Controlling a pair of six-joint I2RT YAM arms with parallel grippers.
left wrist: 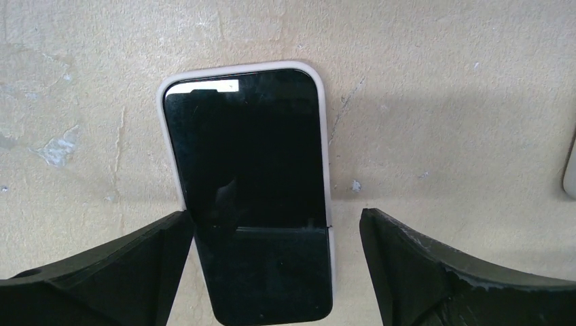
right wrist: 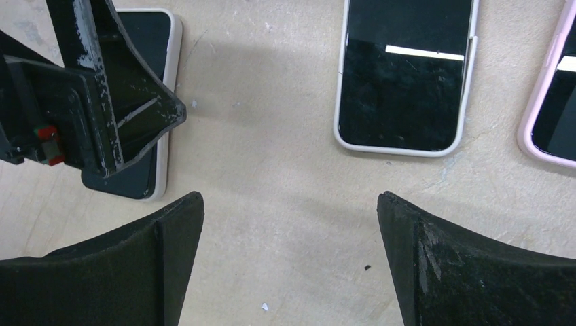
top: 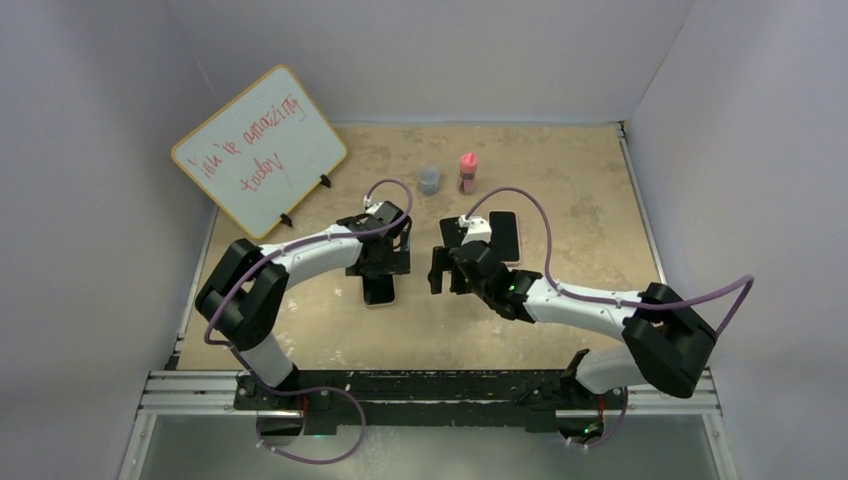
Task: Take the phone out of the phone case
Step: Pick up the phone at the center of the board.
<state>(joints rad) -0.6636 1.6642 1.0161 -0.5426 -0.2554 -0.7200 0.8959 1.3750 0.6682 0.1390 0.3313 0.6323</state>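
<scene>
A black phone in a white case lies flat on the table, screen up. It also shows in the top view and in the right wrist view. My left gripper is open and hovers over the near end of the phone, one finger on each side, not touching it. In the top view the left gripper sits over the phone. My right gripper is open and empty over bare table, to the right of the left gripper; it shows in the top view.
Another black phone in a white case and one in a pink case lie beyond my right gripper. A whiteboard stands at the back left. A grey cup and a pink bottle stand at the back.
</scene>
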